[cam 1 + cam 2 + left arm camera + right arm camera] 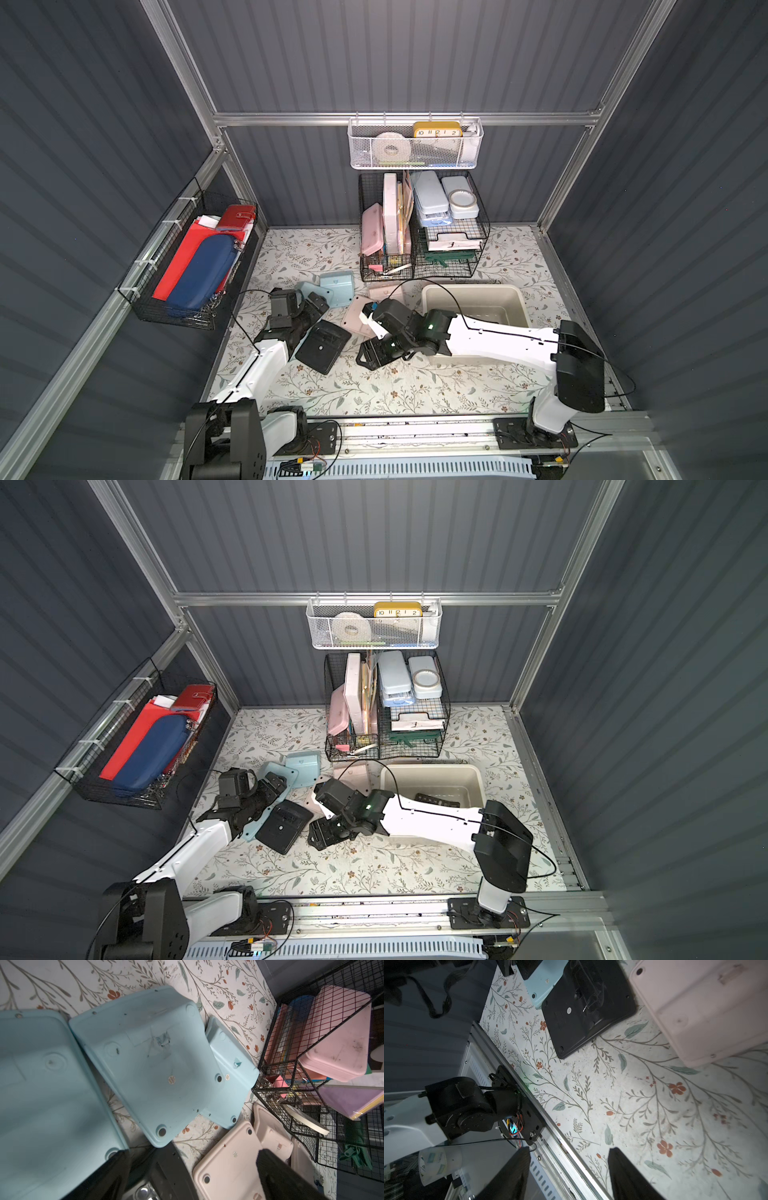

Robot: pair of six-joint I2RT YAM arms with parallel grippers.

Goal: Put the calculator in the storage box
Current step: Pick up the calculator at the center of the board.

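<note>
The cream storage box (pixel 469 289) (pixel 432 767) stands at the right of the table, and a dark calculator (pixel 436 800) lies inside it. Several more calculators lie face down to its left: a black one (pixel 323 345) (pixel 587 1005), light blue ones (pixel 337 283) (pixel 149 1064) and pink ones (pixel 357 316) (pixel 228 1163). My left gripper (pixel 318 303) (pixel 193 1159) hovers open over the blue, black and pink ones, holding nothing. My right gripper (pixel 368 357) (pixel 569 1159) is open and empty just left of the box, well above bare table, pointing toward the front rail.
Black wire baskets (pixel 424 232) full of cases stand right behind the box. A white mesh basket (pixel 415 145) hangs above them. Another wire basket (pixel 187 266) hangs on the left wall. An aluminium rail (pixel 415 428) runs along the table's front edge.
</note>
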